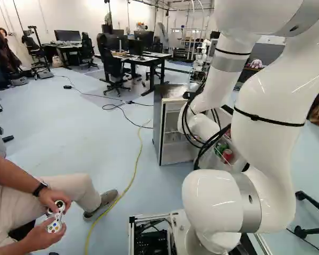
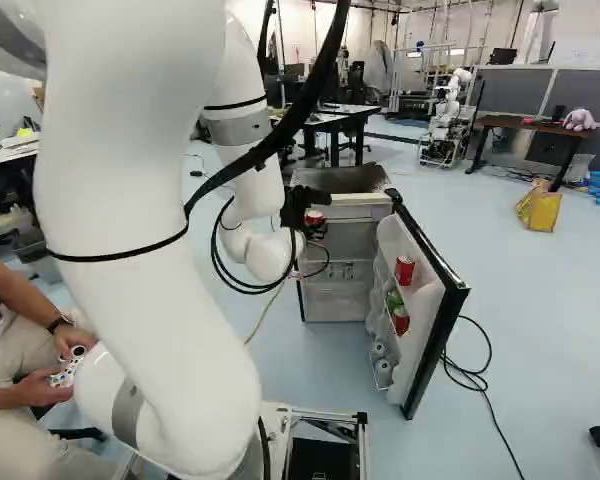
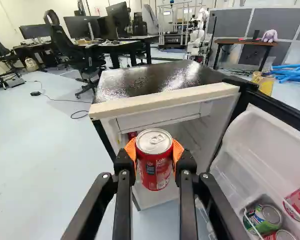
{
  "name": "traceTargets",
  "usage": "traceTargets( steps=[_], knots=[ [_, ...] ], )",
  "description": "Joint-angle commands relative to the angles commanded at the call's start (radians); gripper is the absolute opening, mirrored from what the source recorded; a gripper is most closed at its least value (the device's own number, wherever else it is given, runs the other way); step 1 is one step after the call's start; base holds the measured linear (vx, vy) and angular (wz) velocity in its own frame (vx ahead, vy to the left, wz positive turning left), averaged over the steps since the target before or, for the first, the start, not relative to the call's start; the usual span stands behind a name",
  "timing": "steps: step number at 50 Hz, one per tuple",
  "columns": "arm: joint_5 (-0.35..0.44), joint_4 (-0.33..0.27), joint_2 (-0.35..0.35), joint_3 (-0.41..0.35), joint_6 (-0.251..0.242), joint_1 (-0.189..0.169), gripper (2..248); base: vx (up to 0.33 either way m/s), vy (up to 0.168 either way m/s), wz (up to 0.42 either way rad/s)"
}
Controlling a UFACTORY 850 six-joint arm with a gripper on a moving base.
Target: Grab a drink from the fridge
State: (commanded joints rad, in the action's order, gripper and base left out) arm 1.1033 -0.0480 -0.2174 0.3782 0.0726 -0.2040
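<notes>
Glossy white arm links (image 1: 268, 151), rounded and smooth, loomed closest, thin black straps cinched round them. Out at the end, the black gripper (image 2: 315, 222) had its jaws closed against both sides of a red soda can (image 3: 154, 170), ribbed orange pads (image 3: 178, 151) pressing its painted metal. Upright, with a silvery lid and ring-pull facing up, the can hung in front of the fridge's opening.

Dark and shiny, the fridge top (image 3: 157, 81) reflected light in speckled patches above a pale, flat front strip (image 3: 165, 103). Behind the held can, part of another red can (image 3: 132, 135) showed inside the white fridge compartment (image 2: 342, 300).

Swung wide, the fridge door (image 2: 426, 305) had a dark edge and a moulded white liner. Its upper rack carried a red can (image 2: 405, 270); lower down sat a green can (image 2: 393, 299) beside a second red can (image 2: 401, 320), and pale-ended cans (image 2: 383, 367) filled the bottom rack. Smooth, pale blue floor (image 1: 103, 143) spread around the fridge, a yellow cable (image 1: 130, 183) curving across it. Farther back, a wooden desk (image 2: 520, 123) bore a soft purple plush toy (image 2: 579, 119).
</notes>
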Motion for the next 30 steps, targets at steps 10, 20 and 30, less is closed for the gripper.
traceTargets(
  steps=[10, 20, 30],
  knots=[
    [0.0, 0.0, 0.008, 0.013, 0.0, 0.002, 90, 0.0, 0.0, 0.0],
    [0.0, 0.0, 0.02, 0.027, 0.0, 0.005, 90, 0.0, 0.0, 0.0],
    [0.0, 0.0, 0.032, 0.041, 0.0, 0.007, 90, 0.0, 0.0, 0.0]
  ],
)
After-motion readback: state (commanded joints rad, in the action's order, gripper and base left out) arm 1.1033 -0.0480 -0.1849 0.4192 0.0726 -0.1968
